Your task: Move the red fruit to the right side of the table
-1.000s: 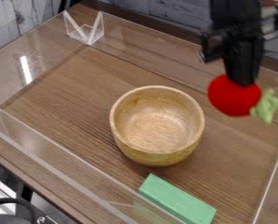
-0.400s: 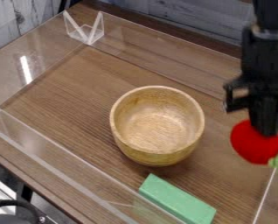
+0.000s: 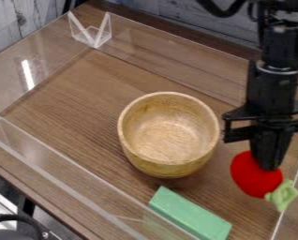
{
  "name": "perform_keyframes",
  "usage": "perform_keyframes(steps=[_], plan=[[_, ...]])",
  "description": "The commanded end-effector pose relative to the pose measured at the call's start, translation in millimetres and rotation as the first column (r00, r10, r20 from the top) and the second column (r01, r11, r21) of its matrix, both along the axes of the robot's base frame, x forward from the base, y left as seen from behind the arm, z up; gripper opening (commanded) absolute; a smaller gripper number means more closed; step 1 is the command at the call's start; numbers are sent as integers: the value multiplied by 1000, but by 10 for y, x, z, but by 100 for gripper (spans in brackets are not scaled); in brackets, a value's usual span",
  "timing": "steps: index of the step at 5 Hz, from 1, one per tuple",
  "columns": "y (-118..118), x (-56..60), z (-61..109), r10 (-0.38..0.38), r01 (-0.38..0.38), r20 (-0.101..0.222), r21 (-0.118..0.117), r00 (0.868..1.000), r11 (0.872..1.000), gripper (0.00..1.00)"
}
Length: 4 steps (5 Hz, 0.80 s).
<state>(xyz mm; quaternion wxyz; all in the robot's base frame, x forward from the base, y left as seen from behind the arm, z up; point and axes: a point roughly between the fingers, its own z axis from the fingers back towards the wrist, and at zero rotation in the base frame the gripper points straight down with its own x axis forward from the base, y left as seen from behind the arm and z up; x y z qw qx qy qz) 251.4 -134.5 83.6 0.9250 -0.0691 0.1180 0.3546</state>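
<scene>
Down and toward the viewer is where the gripper point(image 3: 268, 157) has gone since the earlier frames, carrying the fruit point(image 3: 256, 173) from beside the bowl's point(image 3: 171, 132) far rim to a low spot at the bowl's 4 o'clock. Its fingers are clenched on the fruit's top, and the green cap point(image 3: 284, 195) pokes out toward the wall point(image 3: 282, 223) at 3 o'clock. Whether the fruit touches the table point(image 3: 101, 84) yet I cannot tell; it looks very close. This already looks like the right side, so the risk lies in the release. Let go too high and the round red fruit may roll back toward the bowl or the block point(image 3: 189, 214) at 6 o'clock. Pushing lower could jam it against the wood, and drifting further to 3 o'clock could knock the wall.
</scene>
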Motion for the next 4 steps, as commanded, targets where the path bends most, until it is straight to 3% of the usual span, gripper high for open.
perform_keyframes(steps=[1, 2, 4], plan=[[48, 72, 88, -15, 17, 79, -19, 997, 1000, 0], [67, 82, 33, -27, 29, 93, -22, 995, 999, 0], [28, -93, 205, -70, 74, 114, -29, 991, 997, 0]])
